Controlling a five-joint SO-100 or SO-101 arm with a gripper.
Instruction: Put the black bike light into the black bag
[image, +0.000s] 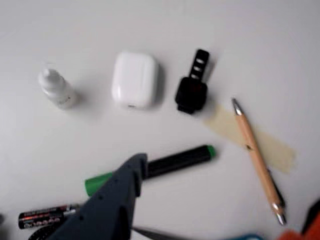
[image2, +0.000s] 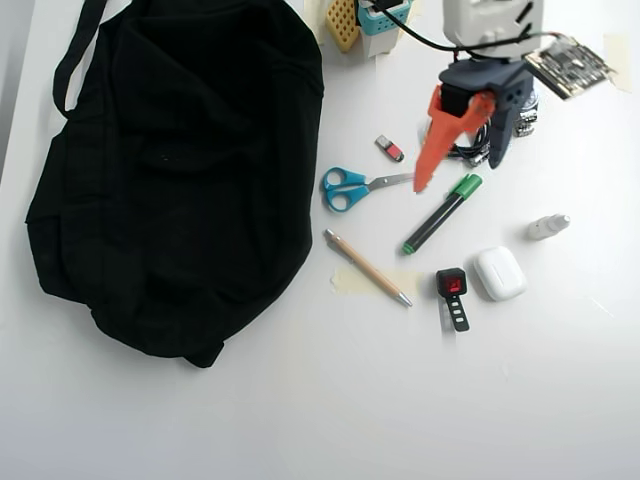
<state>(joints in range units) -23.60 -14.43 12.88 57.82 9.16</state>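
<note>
The black bike light (image: 191, 93) lies on the white table with its notched strap pointing away from me, right of a white earbud case (image: 135, 80). In the overhead view the bike light (image2: 452, 285) shows its red lens and sits below my gripper (image2: 458, 172), which hovers over the marker some way from it. My gripper (image: 227, 184) is open and holds nothing; its grey finger (image: 117, 197) and a sliver of the orange one show in the wrist view. The black bag (image2: 180, 170) sprawls over the table's left half in the overhead view and is outside the wrist view.
Around the light lie a green-capped black marker (image2: 442, 213), a tan pen (image2: 367, 268) on a tape strip, blue scissors (image2: 350, 188), a red USB stick (image2: 390, 148), a small white bottle (image2: 548, 227) and the earbud case (image2: 499, 272). Baskets (image2: 370, 18) stand at the back.
</note>
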